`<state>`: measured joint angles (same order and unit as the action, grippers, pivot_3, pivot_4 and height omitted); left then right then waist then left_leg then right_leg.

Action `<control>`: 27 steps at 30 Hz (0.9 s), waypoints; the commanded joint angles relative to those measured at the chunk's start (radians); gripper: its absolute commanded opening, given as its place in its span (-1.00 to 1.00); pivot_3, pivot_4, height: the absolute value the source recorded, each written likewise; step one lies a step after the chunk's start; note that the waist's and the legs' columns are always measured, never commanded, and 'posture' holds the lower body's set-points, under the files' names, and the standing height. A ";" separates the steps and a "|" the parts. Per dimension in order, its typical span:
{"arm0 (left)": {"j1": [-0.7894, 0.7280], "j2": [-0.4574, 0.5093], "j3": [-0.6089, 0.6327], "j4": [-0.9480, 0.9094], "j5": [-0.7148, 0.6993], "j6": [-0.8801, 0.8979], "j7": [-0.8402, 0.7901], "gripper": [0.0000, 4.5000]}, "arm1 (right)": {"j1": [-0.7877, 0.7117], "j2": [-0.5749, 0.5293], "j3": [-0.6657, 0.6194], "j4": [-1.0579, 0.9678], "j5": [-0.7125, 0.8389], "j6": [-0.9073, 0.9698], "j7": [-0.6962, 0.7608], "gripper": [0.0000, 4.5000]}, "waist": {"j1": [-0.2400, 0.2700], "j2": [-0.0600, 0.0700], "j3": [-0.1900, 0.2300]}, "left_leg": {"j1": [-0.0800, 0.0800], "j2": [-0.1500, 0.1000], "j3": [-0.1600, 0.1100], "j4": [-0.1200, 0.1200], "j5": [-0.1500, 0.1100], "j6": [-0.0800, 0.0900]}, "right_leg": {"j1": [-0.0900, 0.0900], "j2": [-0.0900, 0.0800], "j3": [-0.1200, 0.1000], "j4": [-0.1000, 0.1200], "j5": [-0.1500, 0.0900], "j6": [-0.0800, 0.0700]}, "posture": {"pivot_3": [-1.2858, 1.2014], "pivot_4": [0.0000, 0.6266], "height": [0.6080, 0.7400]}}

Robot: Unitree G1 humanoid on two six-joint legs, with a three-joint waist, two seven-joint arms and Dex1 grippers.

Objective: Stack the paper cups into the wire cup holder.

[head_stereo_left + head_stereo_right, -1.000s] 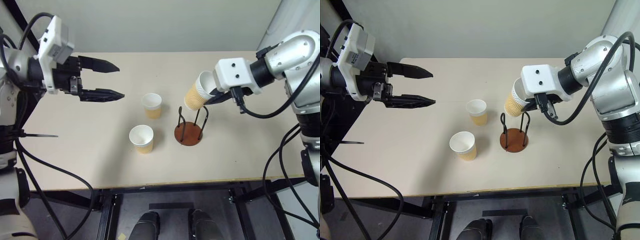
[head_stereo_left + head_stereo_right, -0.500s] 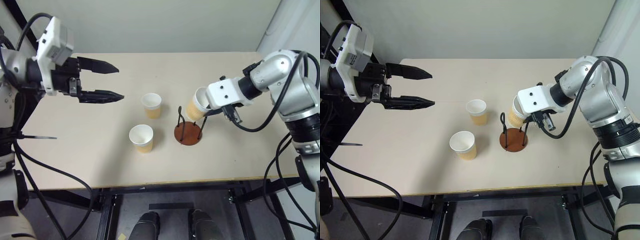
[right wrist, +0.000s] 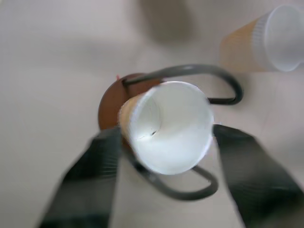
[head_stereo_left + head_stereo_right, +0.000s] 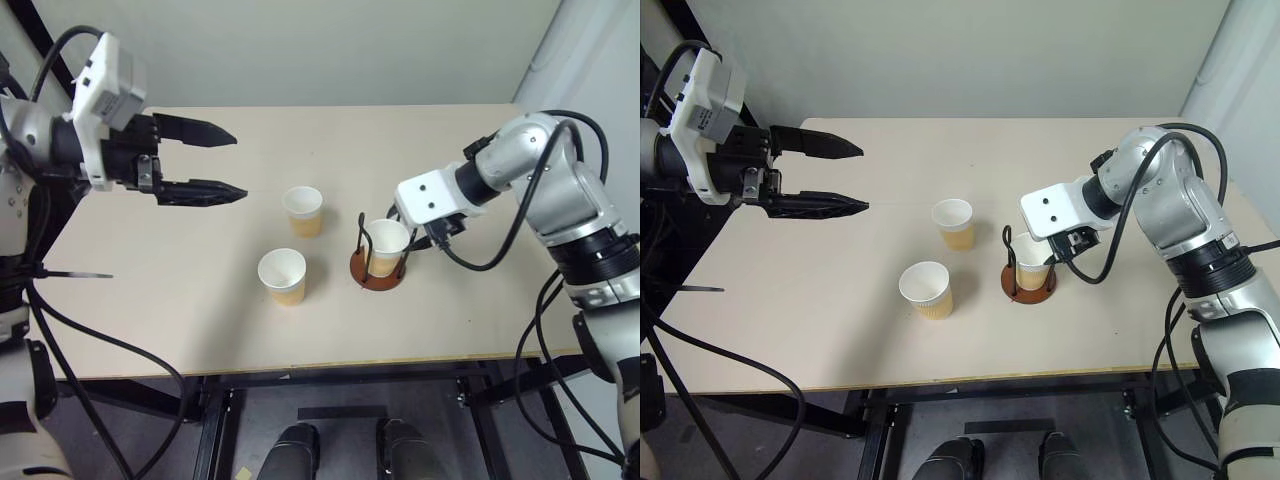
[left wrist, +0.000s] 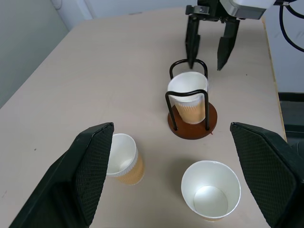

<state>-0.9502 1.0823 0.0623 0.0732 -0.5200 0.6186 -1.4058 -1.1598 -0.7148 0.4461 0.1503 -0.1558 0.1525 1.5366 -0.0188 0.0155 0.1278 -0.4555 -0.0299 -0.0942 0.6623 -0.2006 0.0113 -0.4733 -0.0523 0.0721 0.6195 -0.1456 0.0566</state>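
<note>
One paper cup (image 4: pixel 386 243) sits upright inside wire cup holder (image 4: pixel 377 272), between its two black loops, on reddish disc base. Right claw (image 5: pixel 207 45) hovers just behind holder, fingers spread, clear of cup, holding nothing. Two other paper cups (image 4: pixel 303 210) (image 4: pixel 283 275) stand upright on bench (image 4: pixel 200 320), to holder's left. Left claw (image 4: pixel 225 162) well left of holder, raised above bench, wide open, empty.
</note>
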 commanded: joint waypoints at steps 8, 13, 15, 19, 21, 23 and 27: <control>-0.063 0.026 -0.172 0.131 0.397 -0.423 0.080 0.88 | -0.155 0.020 -0.312 -0.233 0.446 0.691 -0.009 0.49 | 0.002 0.000 0.000 | -0.001 -0.001 0.000 -0.001 0.000 -0.001 | -0.001 0.000 -0.001 0.000 -0.003 -0.004 | 0.03 -0.52 1.00; -0.207 -0.049 -0.284 0.276 0.583 -0.593 0.131 0.88 | -0.201 -0.008 -0.350 -0.310 0.580 0.855 -0.042 0.49 | 0.007 -0.002 0.000 | -0.003 -0.001 -0.004 -0.001 0.000 -0.002 | -0.002 0.001 -0.007 0.001 -0.009 -0.015 | 0.03 -0.52 1.00; -0.231 -0.087 -0.322 0.323 0.642 -0.629 0.146 0.88 | -0.217 -0.015 -0.350 -0.315 0.608 0.880 -0.062 0.49 | 0.010 -0.002 0.000 | -0.005 -0.003 -0.005 -0.001 0.000 -0.002 | -0.004 -0.001 -0.007 0.002 -0.009 -0.015 | 0.03 -0.52 1.00; -0.249 -0.160 -0.363 0.400 0.710 -0.670 0.168 0.88 | -0.236 -0.038 -0.339 -0.311 0.646 0.900 -0.089 0.49 | 0.010 -0.003 0.000 | -0.005 -0.003 -0.005 -0.001 -0.001 -0.001 | -0.006 -0.002 -0.009 0.006 -0.010 -0.014 | 0.03 -0.52 1.00; -0.251 -0.192 -0.371 0.419 0.717 -0.675 0.162 0.88 | -0.239 -0.055 -0.331 -0.305 0.658 0.901 -0.092 0.49 | 0.011 -0.003 0.000 | -0.007 -0.002 -0.007 0.000 0.000 -0.002 | -0.007 -0.002 -0.011 0.007 -0.010 -0.014 | 0.03 -0.52 1.00; -0.249 -0.207 -0.396 0.450 0.751 -0.707 0.159 0.88 | -0.242 -0.075 -0.321 -0.294 0.664 0.896 -0.087 0.49 | 0.012 -0.003 0.000 | -0.010 -0.002 -0.008 0.000 0.000 -0.002 | -0.009 -0.002 -0.012 0.007 -0.010 -0.013 | 0.03 -0.52 1.00; -0.262 -0.255 -0.418 0.520 0.788 -0.733 0.165 0.88 | -0.239 -0.107 -0.306 -0.273 0.663 0.867 -0.077 0.49 | 0.013 -0.003 0.000 | -0.011 -0.001 -0.009 0.000 0.000 -0.002 | -0.010 -0.002 -0.014 0.008 -0.008 -0.007 | 0.03 -0.52 1.00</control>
<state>-1.1754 0.8341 -0.3626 0.5823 0.2570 -0.0997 -1.2527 -1.3696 -0.8077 0.1423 -0.1167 0.4963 1.0392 1.4540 -0.0055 0.0126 0.1279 -0.4673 -0.0306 -0.1033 0.6631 -0.2006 0.0089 -0.4835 -0.0544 0.0578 0.6270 -0.1531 0.0506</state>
